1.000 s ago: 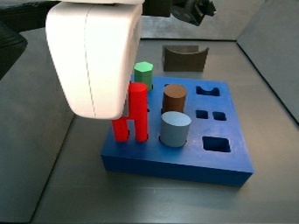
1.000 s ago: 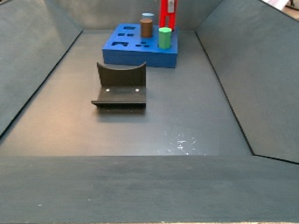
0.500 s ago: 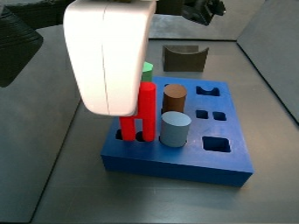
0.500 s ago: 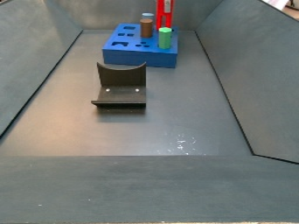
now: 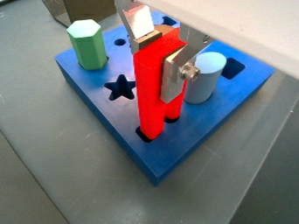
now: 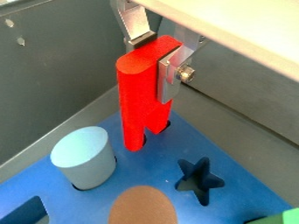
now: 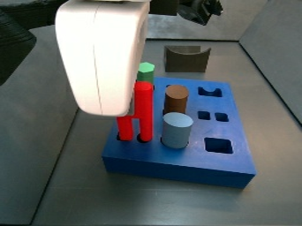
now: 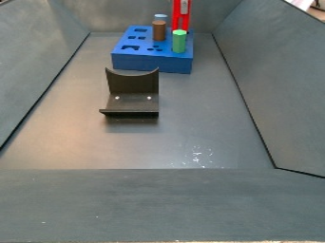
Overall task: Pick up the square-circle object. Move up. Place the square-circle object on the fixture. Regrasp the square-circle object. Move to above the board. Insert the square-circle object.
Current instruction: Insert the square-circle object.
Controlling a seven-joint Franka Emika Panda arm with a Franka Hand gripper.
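We see the gripper [image 5: 165,54] clamped on the upper part of the square-circle object [image 5: 156,92], whose long axis stands upright. Its two legs point straight down just above their holes in the board [image 5: 176,157], near the board's edge, beside the pale blue cylinder [image 5: 205,76].
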